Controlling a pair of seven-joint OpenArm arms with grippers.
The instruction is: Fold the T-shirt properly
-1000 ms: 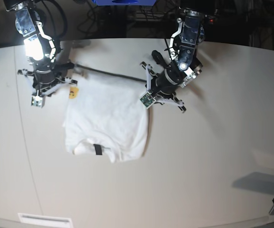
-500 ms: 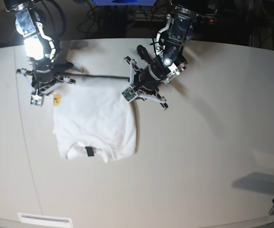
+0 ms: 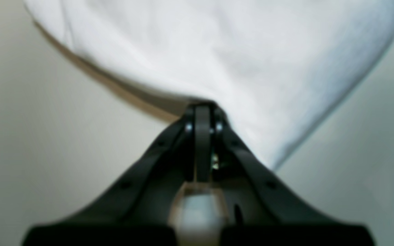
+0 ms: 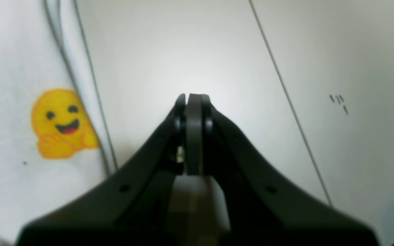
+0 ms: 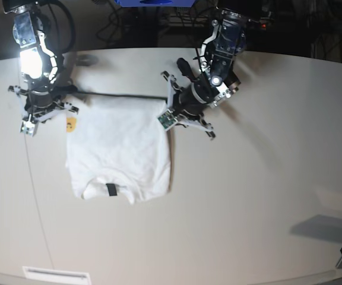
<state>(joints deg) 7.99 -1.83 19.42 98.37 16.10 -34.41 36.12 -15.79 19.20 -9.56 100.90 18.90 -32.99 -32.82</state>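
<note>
The T-shirt [image 5: 119, 151] lies on the bench [image 5: 266, 178] as a compact rectangle, neck label on top, so most folding looks done; a final fold or squaring up may be left. The left tool [image 3: 202, 109] is pinched together on the shirt's corner, with cloth spreading out ahead of its tips. The right tool [image 4: 192, 99] has its tips together over bare bench, holding nothing; the shirt's edge with a yellow emoji print [image 4: 62, 123] lies just beside it.
</note>
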